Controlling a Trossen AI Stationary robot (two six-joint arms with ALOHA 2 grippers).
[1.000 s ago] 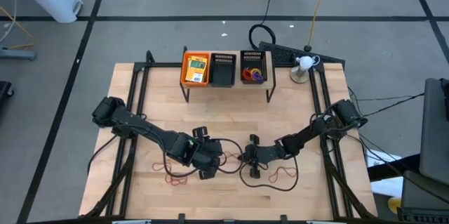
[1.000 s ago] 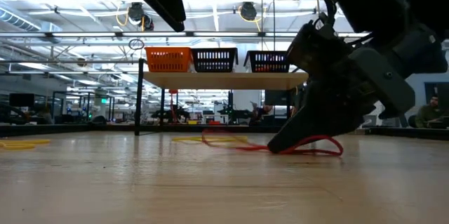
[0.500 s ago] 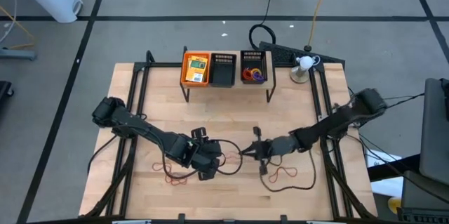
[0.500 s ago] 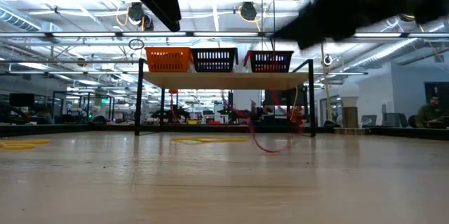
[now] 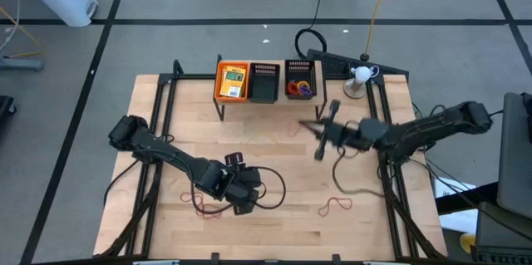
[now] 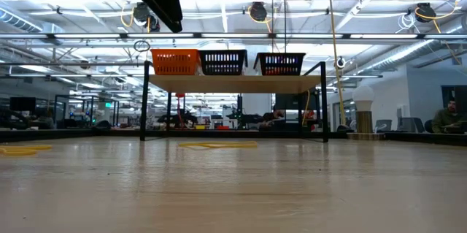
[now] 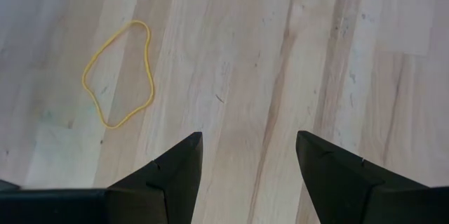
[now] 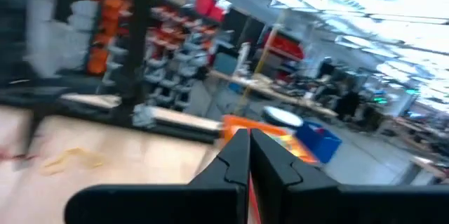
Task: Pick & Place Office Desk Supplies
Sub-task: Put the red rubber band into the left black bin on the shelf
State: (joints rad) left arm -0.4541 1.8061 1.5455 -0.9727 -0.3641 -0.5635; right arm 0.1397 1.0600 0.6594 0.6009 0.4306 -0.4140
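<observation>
My right gripper (image 5: 304, 125) is raised over the middle of the table, pointing about level toward the shelf, shut on a thin red rubber band (image 8: 250, 201). My left gripper (image 7: 245, 155) hangs open above bare wood at the near left, beside a yellow rubber band (image 7: 119, 73) lying flat. Other bands lie flat on the table: a red one (image 5: 335, 207) and a red-brown one (image 5: 205, 208). On the shelf, the orange tray (image 5: 233, 80) holds a yellow-orange packet, and the right-hand black tray (image 5: 300, 82) holds orange and purple rings. My right gripper pinches the red rubber band between its two shut fingers; only a short red strip (image 8: 250, 201) shows in the slit between them. The fingers point about level toward the table's far left, high above the wood. How the band hangs does not show.
The three trays sit side by side on a raised shelf (image 6: 233, 82) on black legs at the far edge, the middle one (image 5: 264, 83) black. A white lamp (image 5: 360, 75) stands at the far right. Black cable loops (image 5: 270, 187) lie near the left gripper.
My right gripper has risen from the near middle of the table and gone toward the far edge and the shelf, tipping from pointing down to about level. The red rubber band it took hold of has come up with it, clear of the wood.
</observation>
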